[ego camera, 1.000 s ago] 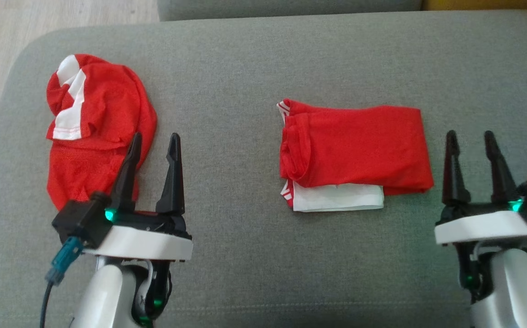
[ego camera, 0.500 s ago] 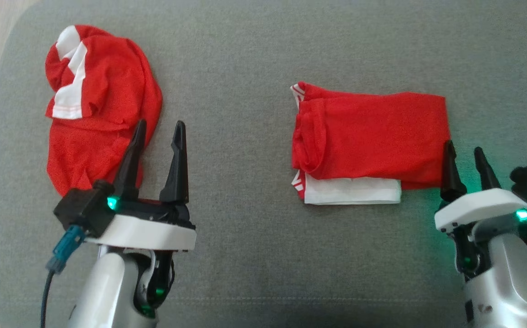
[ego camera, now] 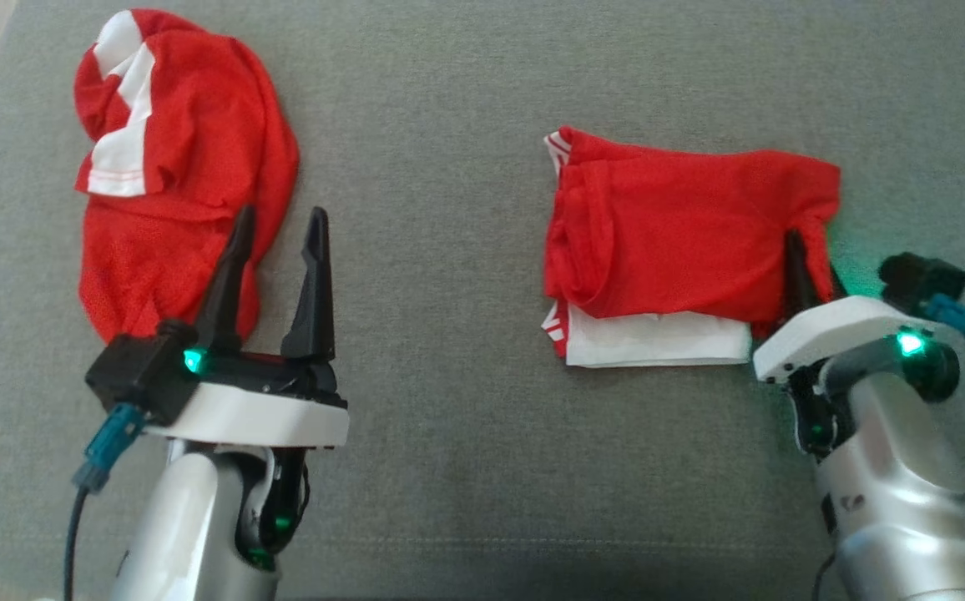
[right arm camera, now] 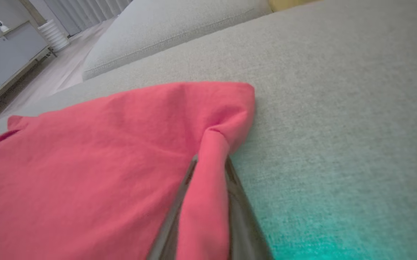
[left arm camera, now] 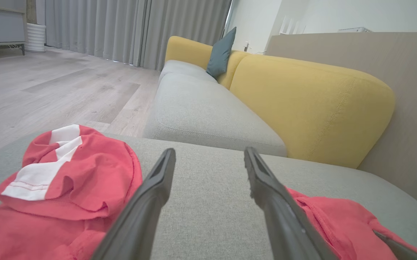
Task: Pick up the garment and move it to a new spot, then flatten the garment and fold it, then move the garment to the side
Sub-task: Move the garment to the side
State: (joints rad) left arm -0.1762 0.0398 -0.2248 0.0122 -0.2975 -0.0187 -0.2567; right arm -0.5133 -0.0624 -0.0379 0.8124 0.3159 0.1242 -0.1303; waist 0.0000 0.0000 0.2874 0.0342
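Two pincers, two red mesh garments, one grey woven cushion (ego camera: 449, 125). The right pincer (ego camera: 806, 250) is clamped on a bunched ridge at the right edge of the folded garment (ego camera: 674, 234), a white-trimmed rectangle stretching to its left. The left pincer (ego camera: 278, 221) stands spread and empty. The crumpled garment (ego camera: 174, 150), rounded and white-striped, lies just beyond its left finger.

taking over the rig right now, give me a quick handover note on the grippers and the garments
Left gripper: open, holding nothing, hovering over the grey cushion just right of the crumpled red garment.
Right gripper: shut on the right edge of the folded red garment, with a pinch of fabric between its fingers.
Done: that garment lies folded mid-cushion, a white layer showing at its near edge.
Left: move it to the side. The crumpled red garment is not yet flattened or folded.
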